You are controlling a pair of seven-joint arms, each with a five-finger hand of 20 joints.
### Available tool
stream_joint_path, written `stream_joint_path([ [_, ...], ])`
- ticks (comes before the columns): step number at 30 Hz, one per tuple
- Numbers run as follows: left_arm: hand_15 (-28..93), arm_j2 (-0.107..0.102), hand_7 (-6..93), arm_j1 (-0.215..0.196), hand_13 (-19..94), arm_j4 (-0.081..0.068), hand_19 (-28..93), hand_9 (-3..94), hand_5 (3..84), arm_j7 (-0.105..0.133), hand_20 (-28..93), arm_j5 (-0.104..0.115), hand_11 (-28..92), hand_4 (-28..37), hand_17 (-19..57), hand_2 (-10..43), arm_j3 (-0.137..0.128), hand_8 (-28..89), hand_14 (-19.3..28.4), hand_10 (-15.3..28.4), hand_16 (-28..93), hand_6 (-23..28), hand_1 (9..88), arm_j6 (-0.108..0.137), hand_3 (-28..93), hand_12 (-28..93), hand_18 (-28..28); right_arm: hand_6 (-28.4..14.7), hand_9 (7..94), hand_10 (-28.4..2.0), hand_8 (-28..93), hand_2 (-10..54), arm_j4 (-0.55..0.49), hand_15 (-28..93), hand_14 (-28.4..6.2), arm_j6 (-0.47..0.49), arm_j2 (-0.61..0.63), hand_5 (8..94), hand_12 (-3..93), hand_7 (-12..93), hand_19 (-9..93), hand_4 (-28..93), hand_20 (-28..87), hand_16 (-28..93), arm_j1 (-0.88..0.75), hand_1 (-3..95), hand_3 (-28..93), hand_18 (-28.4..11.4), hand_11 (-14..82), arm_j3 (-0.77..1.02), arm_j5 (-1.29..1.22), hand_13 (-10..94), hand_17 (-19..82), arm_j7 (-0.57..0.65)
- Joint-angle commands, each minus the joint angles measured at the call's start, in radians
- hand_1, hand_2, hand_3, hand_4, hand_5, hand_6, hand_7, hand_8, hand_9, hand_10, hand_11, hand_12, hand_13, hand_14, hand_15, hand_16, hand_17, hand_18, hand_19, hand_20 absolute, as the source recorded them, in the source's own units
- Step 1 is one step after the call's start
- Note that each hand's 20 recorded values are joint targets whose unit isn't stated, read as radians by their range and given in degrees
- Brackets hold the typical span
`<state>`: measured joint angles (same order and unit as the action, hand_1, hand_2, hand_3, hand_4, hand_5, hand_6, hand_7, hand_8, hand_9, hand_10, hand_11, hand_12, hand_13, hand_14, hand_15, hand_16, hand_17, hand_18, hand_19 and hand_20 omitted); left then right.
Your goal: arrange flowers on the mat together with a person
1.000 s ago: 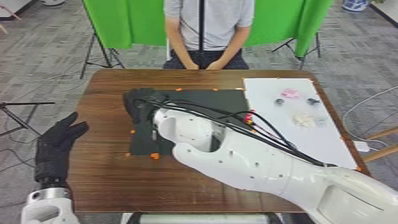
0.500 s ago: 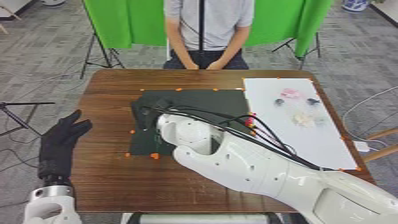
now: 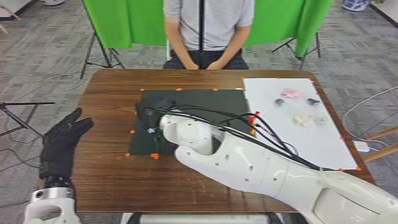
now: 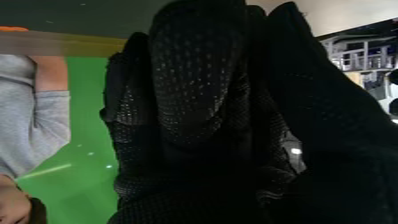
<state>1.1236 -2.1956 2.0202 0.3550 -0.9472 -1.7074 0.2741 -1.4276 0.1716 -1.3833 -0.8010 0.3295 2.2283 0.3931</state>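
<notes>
My right hand (image 3: 153, 108) is over the left part of the dark mat (image 3: 211, 95) in the head view, with its arm crossing the mat. Just below the hand, a thin green stem with a small pale bit (image 3: 152, 131) shows against the mat. Red and yellow connectors on the arm's cables show by the mat's right edge. In the right wrist view the right hand (image 4: 191, 100) has its fingers curled in, the thumb beside them. My left hand (image 3: 64, 137) is at the table's left edge, open, with nothing in it.
A white sheet (image 3: 306, 145) covers the table's right side, with a pink flower (image 3: 290, 93), a cream flower (image 3: 305, 119) and two small dark pieces (image 3: 313, 101) on it. Orange markers (image 3: 155, 156) line the mat. Black cables hang along my right arm.
My right hand has moved a little to the right and nearer over the mat, uncovering the mat's far left corner and the green stem. The left hand has shifted slightly right.
</notes>
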Motion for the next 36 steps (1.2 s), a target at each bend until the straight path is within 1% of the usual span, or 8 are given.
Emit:
stream_joint_path([
  [1,11,0.013,5.9,-0.022,39,-0.003,4,48.3,44.3,0.003,19,0.0,17,-28.3,9.9,-9.5,-0.002,-6,17.4,14.3,1,6.5,27.7,-0.004,64,11,12.6,3.9,88.2,-9.0,-7,-9.5,-0.01,42,-0.6,0.019,-0.002,68.0,32.4,17,81,-22,21,30,0.006,51.3,63,-13.2,11.3,-0.004,0.025,94,60,-0.005],
  [7,11,0.018,5.8,-0.03,39,0.002,4,48.3,44.3,0.004,20,0.0,17,-28.3,9.9,-9.5,-0.006,-6,17.3,14.4,1,6.5,27.4,-0.004,64,11,12.5,4.0,86.8,-9.5,-11,-9.5,-0.053,41,-0.8,0.039,0.016,65.2,30.4,17,81,-22,22,30,0.007,48.6,65,-13.4,12.9,0.03,0.024,94,59,0.001],
  [11,11,0.028,5.8,-0.048,39,0.01,4,48.3,44.3,0.004,20,-0.002,17,-28.3,9.9,-9.5,-0.014,-6,17.3,14.3,1,6.5,27.0,-0.001,65,11,12.5,3.7,85.4,-9.9,-11,-9.5,-0.185,40,-1.0,0.042,0.075,63.7,26.7,16,80,-23,22,30,-0.007,45.0,68,-13.5,16.1,0.107,-0.013,94,59,0.002],
  [21,11,0.047,5.8,-0.08,39,0.03,4,48.4,44.4,-0.011,20,-0.022,17,-28.3,10.0,-9.5,-0.036,-6,17.2,14.3,1,6.4,26.8,-0.025,65,11,12.3,1.0,81.5,-12.4,-10,-9.5,-0.607,35,-4.0,-0.304,0.432,63.5,21.1,14,77,-21,21,31,-0.402,38.9,68,-16.0,20.2,0.625,-0.466,90,53,-0.099],
  [24,11,0.046,5.9,-0.089,40,0.035,4,48.4,44.5,-0.016,20,-0.024,17,-28.3,10.2,-9.5,-0.043,-6,17.2,14.3,1,6.3,27.0,-0.032,65,11,12.1,-0.6,75.2,-14.4,-9,-9.5,-0.662,30,-8.8,-0.357,0.505,63.0,20.2,14,62,-17,25,28,-0.643,33.5,67,-17.3,18.2,0.84,-0.718,79,43,-0.273],
  [28,11,0.049,6.1,-0.09,40,0.038,4,48.4,44.7,-0.025,20,-0.031,17,-28.3,10.4,-9.5,-0.039,-6,17.2,14.4,1,6.3,27.1,-0.039,65,11,11.9,-2.2,56.5,-16.5,-8,-3.3,-0.686,16,-15.6,-0.175,0.47,54.6,15.9,12,27,-17,30,23,-1.003,22.8,69,-15.9,9.4,1.151,-0.983,50,27,-0.489],
  [31,11,0.054,6.1,-0.089,40,0.038,3,48.4,44.9,-0.03,20,-0.049,16,-28.3,10.4,-9.5,-0.037,-6,17.2,14.4,1,6.3,26.9,-0.048,66,11,11.8,-2.1,38.2,-16.4,-7,0.8,-0.695,7,-15.3,-0.138,0.386,41.9,13.2,8,10,-17,26,19,-1.181,15.8,70,-15.0,3.2,1.267,-1.02,29,17,-0.546],
  [36,11,0.055,6.1,-0.075,40,0.036,3,48.5,45.1,-0.04,20,-0.075,16,-28.3,10.6,-9.5,-0.028,-6,17.2,14.5,1,6.3,27.0,-0.069,66,11,11.5,-1.3,29.8,-14.6,-6,2.5,-0.71,1,-13.1,-0.29,0.192,33.3,10.3,5,3,-17,22,15,-1.35,9.7,72,-14.0,0.5,1.313,-0.947,20,12,-0.656],
])
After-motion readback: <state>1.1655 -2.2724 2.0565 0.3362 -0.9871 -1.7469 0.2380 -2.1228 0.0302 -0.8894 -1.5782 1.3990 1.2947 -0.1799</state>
